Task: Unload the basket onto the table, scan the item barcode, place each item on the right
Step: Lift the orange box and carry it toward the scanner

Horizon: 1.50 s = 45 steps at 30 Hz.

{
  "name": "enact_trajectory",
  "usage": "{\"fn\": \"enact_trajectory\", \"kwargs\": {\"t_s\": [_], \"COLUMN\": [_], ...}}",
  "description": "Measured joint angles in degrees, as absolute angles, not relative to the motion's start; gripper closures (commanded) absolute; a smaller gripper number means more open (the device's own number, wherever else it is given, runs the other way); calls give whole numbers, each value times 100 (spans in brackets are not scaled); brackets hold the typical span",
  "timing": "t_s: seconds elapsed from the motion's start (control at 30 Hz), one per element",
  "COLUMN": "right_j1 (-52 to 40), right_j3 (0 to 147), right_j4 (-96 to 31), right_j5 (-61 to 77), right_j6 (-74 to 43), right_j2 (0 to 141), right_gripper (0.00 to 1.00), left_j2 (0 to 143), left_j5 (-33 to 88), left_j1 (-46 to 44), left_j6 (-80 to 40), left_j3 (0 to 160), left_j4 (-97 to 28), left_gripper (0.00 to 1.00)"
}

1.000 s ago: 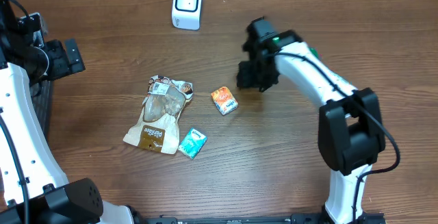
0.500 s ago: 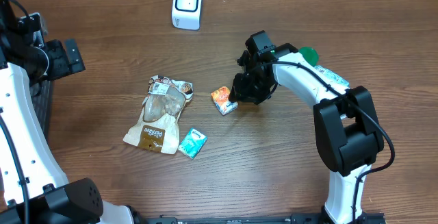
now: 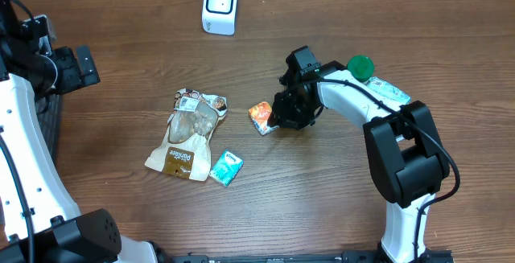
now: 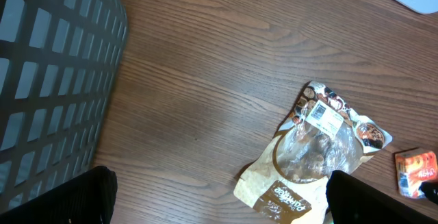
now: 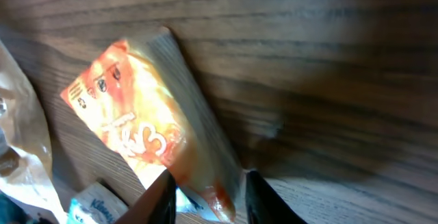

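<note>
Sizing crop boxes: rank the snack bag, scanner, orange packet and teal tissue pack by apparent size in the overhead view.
1. snack bag
2. scanner
3. orange packet and teal tissue pack look about alike; not ranked.

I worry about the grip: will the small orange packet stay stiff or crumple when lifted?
The orange packet looks like glossy film with a creased side, so probably soft and somewhat slippery. It lies flat and small, likely light, unlikely to roll.
</note>
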State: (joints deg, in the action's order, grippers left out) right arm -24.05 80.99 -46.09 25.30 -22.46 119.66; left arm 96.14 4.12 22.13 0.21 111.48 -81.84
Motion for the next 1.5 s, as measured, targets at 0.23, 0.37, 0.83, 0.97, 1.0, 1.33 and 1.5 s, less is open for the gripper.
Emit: {"fn": "enact_trajectory", "kwargs": {"t_s": [0.23, 0.37, 0.83, 0.97, 1.0, 1.33, 1.5], "right_j1": [-2405, -2405, -2215, -2215, -2215, -2141, -1769], "right_j3": [8099, 8099, 8315, 8344, 8361, 8440, 8486], "right_j4": [-4469, -4434, -5378, -5561, -5592, -5422, -4982], "right_j5": [2571, 2670, 3188, 3234, 3258, 4550, 6117], "right_j6": [-2392, -2394, -1559, -1468, -1455, -1426, -1546], "right_j2": [11998, 12009, 11629, 10995, 10844, 9889, 9797], "right_gripper": [96, 96, 96, 96, 96, 96, 96], "left_j2": [9614, 9614, 9614, 9614, 9614, 9614, 9614], "left_j5": [412, 412, 412, 412, 412, 412, 412], "left_j1": [2213, 2213, 2213, 2213, 2213, 2213, 2213], "left_j6": [21, 21, 21, 21, 21, 21, 21], "left_j3": [11148, 11148, 11148, 11148, 11148, 11148, 11148], "left_j4": [-8184, -8184, -8184, -8184, -8184, -8187, -8184], "left_gripper": [0, 0, 0, 1, 0, 0, 0]}}
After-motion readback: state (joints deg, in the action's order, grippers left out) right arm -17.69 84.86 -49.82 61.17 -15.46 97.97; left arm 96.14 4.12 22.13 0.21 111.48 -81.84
